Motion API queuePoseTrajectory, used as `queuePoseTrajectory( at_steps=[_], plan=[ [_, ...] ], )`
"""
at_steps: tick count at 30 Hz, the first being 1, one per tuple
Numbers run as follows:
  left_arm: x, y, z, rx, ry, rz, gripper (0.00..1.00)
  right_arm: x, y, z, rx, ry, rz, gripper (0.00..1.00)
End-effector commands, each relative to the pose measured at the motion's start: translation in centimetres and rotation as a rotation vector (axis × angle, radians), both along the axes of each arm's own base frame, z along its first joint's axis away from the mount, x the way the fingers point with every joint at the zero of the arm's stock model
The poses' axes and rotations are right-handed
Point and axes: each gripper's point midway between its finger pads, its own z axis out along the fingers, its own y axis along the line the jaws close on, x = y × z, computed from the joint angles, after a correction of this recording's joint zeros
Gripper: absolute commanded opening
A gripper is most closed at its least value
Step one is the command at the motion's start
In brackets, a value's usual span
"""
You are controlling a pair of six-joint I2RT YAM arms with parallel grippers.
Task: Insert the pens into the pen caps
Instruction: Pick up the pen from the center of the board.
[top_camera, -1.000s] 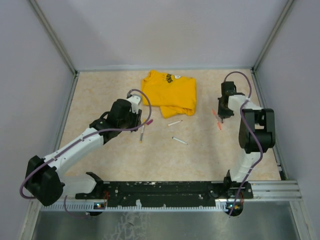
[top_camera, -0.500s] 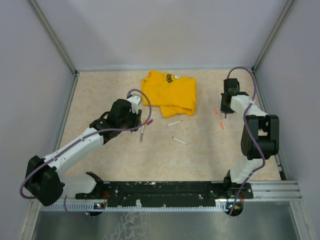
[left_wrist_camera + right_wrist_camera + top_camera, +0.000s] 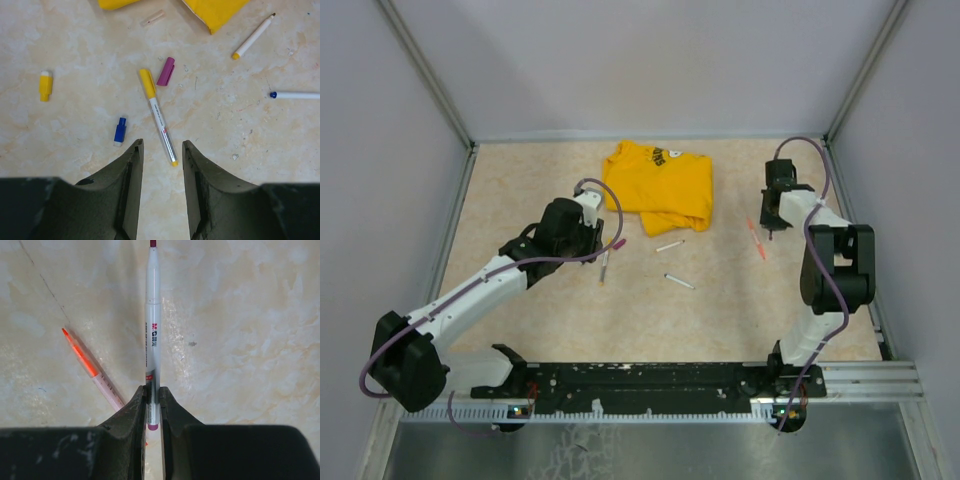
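In the left wrist view my left gripper (image 3: 160,146) is open well above the table. A yellow-capped pen (image 3: 159,117) lies right ahead of its fingertips, untouched. Around it lie a magenta pen cap (image 3: 166,71), a blue cap (image 3: 120,131) and a yellow cap (image 3: 45,85). Two uncapped pens (image 3: 252,37) (image 3: 296,95) lie to the right. My right gripper (image 3: 153,390) is shut on a white pen with a magenta tip (image 3: 153,335), held above the table. An orange pen (image 3: 92,369) lies beneath it. From above, the right gripper (image 3: 773,226) is at the back right and the left gripper (image 3: 596,236) mid-left.
A folded yellow T-shirt (image 3: 658,185) lies at the back middle. Two loose pens (image 3: 670,245) (image 3: 679,281) rest in front of it. A pale short piece (image 3: 152,18) lies by the shirt's edge. Enclosure walls and frame posts (image 3: 855,80) border the table.
My right gripper has lifted and shifted slightly back and right with the magenta pen. The left arm has not moved.
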Motion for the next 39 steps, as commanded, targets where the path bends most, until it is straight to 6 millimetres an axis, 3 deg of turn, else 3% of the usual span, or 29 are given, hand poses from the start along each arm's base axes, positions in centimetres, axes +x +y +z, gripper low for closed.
queuePoseTrajectory(
  at_steps=[1, 5, 10, 16, 25, 39],
  plan=[
    [0.1, -0.3, 0.6, -0.021, -0.013, -0.004, 0.42, 0.8, 0.3, 1.9, 0.033, -0.087, -0.013, 0.03],
    [0.1, -0.5, 0.6, -0.027, -0.013, -0.007, 0.42, 0.7, 2.3, 4.0, 0.118, -0.177, 0.02, 0.03],
    [0.2, -0.4, 1.1, -0.039, -0.025, 0.006, 0.42, -0.8, 6.8, 5.6, 0.149, -0.249, 0.124, 0.03],
    [0.0, -0.4, 2.4, -0.102, -0.055, 0.029, 0.45, -4.1, 12.9, 6.6, 0.265, -0.327, 0.252, 0.03],
    [-1.5, -1.4, 6.8, -0.352, -0.18, 0.013, 0.49, -10.0, 22.1, 6.8, 0.482, -0.362, 0.401, 0.02],
    [-3.0, -3.4, 8.5, -0.561, -0.148, -0.033, 0.52, -15.3, 31.3, 11.1, 0.877, -0.534, 0.519, 0.01]
  ],
)
